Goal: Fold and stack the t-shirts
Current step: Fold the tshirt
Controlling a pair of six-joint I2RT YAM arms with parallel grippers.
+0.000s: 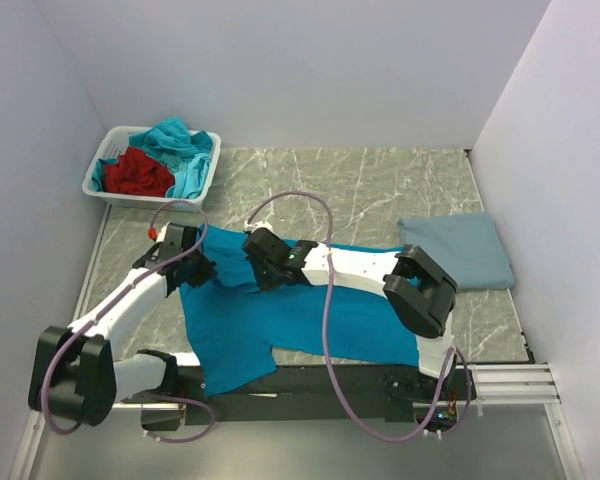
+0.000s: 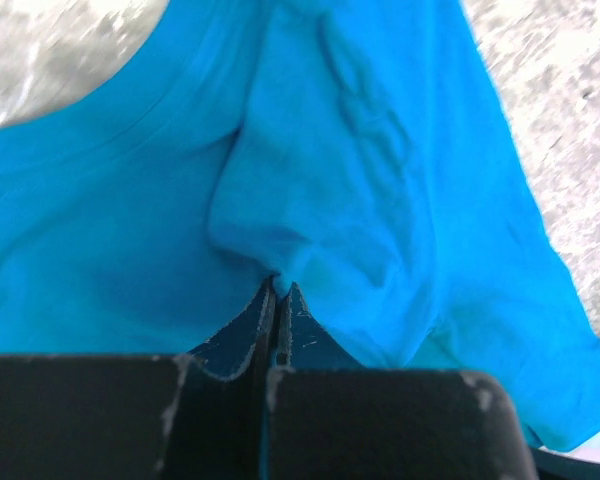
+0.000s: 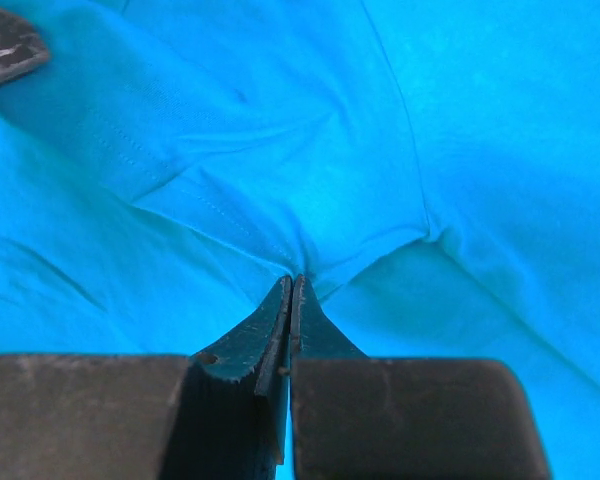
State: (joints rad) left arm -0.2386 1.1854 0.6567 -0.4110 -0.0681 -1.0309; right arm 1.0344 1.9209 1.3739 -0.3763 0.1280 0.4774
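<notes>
Top external: marbled grey table point(image 1: 380, 180) between white walls point(image 1: 280, 60); left claw point(image 2: 277, 292), right claw point(image 3: 291, 288) pinching teal t-shirt point(image 1: 280, 320)

Part of the teal-blue t-shirt point(image 1: 280, 330) is covered by the right arm point(image 1: 350, 268) crossing above it, and its far-left corner is hidden beneath the left gripper point(image 1: 202, 268). In both wrist views the shirt is cut off by the picture edges. The table point(image 2: 570, 110) beside the shirt is blurred in the left wrist view. Beyond the shirt's far-left corner, the heaped shirts point(image 1: 165, 155) in the basket point(image 1: 98, 183) cannot be counted.
</notes>
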